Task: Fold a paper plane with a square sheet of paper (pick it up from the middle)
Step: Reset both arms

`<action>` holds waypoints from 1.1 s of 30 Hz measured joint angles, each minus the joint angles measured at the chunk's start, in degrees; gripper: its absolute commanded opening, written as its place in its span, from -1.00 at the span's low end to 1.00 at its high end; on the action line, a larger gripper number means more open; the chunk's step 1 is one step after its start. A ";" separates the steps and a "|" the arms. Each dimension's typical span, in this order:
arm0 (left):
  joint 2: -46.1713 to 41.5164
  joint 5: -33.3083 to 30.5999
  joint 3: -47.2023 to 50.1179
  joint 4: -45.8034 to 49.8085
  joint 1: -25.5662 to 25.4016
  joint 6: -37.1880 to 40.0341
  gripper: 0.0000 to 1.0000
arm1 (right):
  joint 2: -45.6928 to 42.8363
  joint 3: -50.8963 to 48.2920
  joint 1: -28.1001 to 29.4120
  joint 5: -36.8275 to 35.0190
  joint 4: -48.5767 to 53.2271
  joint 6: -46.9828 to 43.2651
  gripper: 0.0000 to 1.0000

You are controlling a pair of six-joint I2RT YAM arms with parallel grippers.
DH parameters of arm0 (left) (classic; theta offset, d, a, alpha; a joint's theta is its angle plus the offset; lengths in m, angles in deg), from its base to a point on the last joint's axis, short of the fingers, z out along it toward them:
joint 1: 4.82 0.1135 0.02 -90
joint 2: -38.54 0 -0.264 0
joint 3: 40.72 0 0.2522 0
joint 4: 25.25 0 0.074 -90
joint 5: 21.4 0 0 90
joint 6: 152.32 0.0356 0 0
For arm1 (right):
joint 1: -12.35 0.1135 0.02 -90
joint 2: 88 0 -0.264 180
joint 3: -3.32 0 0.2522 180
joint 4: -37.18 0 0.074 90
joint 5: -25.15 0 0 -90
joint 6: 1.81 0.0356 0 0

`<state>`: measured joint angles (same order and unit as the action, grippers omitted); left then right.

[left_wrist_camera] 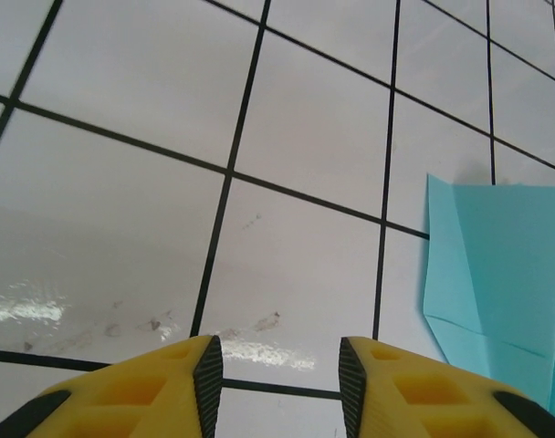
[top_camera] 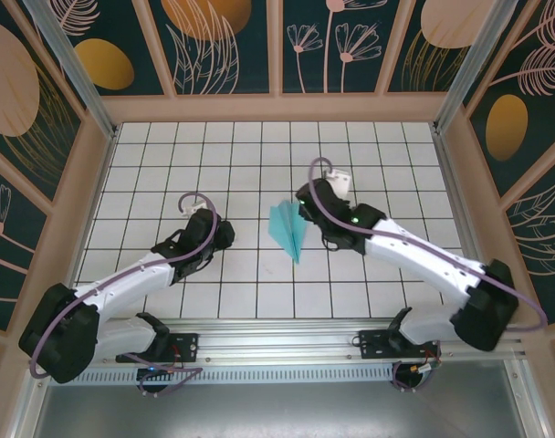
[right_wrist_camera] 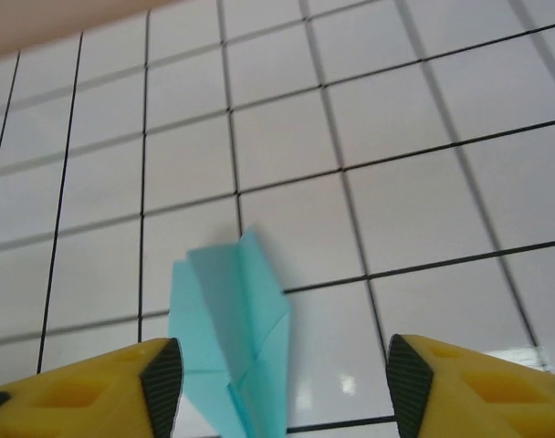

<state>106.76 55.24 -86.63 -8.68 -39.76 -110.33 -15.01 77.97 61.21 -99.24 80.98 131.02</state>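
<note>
The paper plane (top_camera: 289, 230) lies flat on the white tiled table (top_camera: 168, 155), about midway between my two arms, and neither of them holds it. It is one slim dart of light turquoise paper, with its sharp tip aimed back at my bases and its wider tail end toward the far wall, slanting a little across the black grid lines. A raised ridge runs down its middle, with a folded wing on each side and layered creases near the tail. My right gripper (top_camera: 307, 203) hovers just beside the plane's tail end. From that wrist the plane (right_wrist_camera: 232, 338) shows between my two yellow fingers (right_wrist_camera: 159, 383), nearer the left one, and the right gripper (right_wrist_camera: 282, 374) is spread wide with nothing pinched. My left gripper (top_camera: 225, 233) sits near the plane's other side with bare tiles between them. From that wrist the plane (left_wrist_camera: 487, 283) is off to the right, and the left gripper (left_wrist_camera: 279, 365) has its two fingers (left_wrist_camera: 204, 374) parted by a narrower gap over bare tile, gripping nothing. Faint smudges (left_wrist_camera: 259, 324) and a streak of glare mark the tiles there. Dark walls (top_camera: 223, 36) with orange shapes and leaf drawings stand around the table, and a metal rail (top_camera: 277, 339) crosses its near edge.
</note>
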 measured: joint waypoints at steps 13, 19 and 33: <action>-3.28 -15.63 -0.24 -1.22 0.92 8.37 0.97 | -14.43 -25.92 -20.17 -11.72 -15.34 -11.72 0.73; -3.37 -19.71 0.33 -3.02 8.46 10.60 0.97 | -12.28 -32.68 -29.57 -10.36 -27.34 -19.15 0.84; -3.37 -28.09 5.62 -13.49 15.93 19.54 0.97 | 0.22 -43.28 -41.35 8.35 -60.78 -35.43 0.85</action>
<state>103.40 27.15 -81.01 -22.17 -23.82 -90.79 -14.79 34.69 19.86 -90.89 20.20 95.59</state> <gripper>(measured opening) 0.985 0.928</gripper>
